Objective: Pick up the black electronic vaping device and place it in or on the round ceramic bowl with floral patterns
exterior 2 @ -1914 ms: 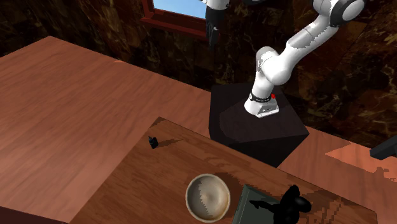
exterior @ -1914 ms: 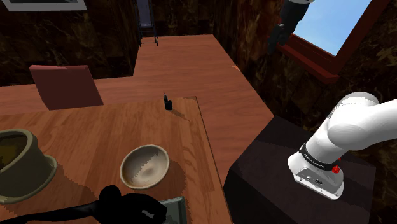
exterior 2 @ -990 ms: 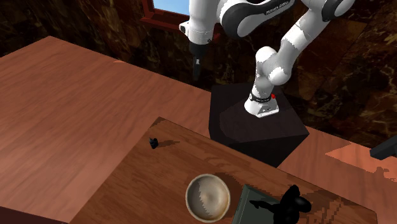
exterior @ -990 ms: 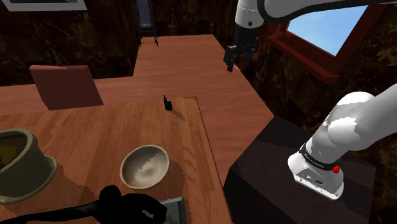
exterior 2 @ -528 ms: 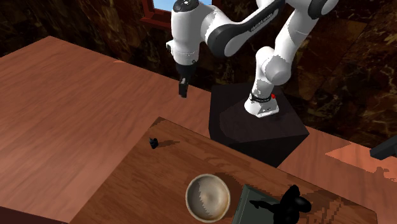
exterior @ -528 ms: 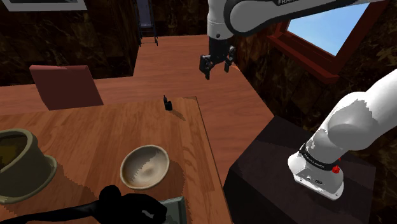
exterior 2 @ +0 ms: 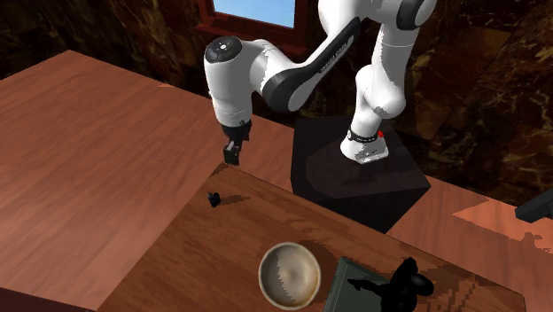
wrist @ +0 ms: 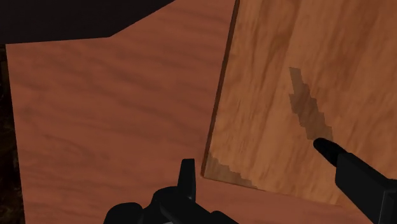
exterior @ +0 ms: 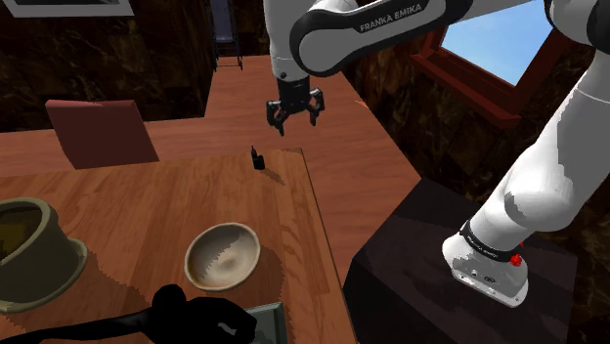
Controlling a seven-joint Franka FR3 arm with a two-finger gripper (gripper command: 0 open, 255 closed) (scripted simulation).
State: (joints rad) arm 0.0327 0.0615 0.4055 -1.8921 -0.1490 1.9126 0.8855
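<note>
Two black fingers (wrist: 348, 170) stand well apart with nothing between them, so the jaws are wide open and hold nothing. Below them the wrist view looks down on a corner of the wooden counter (wrist: 305, 51) and the reddish-brown floor (wrist: 114, 108) beside it, and a jagged dark shadow lies on the counter's surface near one finger. In the shoulder view the jaws hang in the air, pointing down, above and a little to that view's right of the vaping device (exterior: 258, 157). They are clear of it and do not touch it.

The vaping device (exterior 2: 213, 198) is small, black and upright, and stands on the counter (exterior: 147, 215) close to its far corner. The bowl (exterior: 223, 256) is round, with a pale rim and a brownish inside. It sits on the same counter well apart from the device, toward the shoulder view's lower edge; in the second exterior view the bowl (exterior 2: 289, 274) lies below and to the right of the device. Beside the bowl are a grey tray (exterior 2: 350, 279) and a black shape (exterior 2: 403, 284). An olive pot (exterior: 29, 254) stands at the shoulder view's left edge. The white arm rises from the dark stand (exterior 2: 354, 182).
</note>
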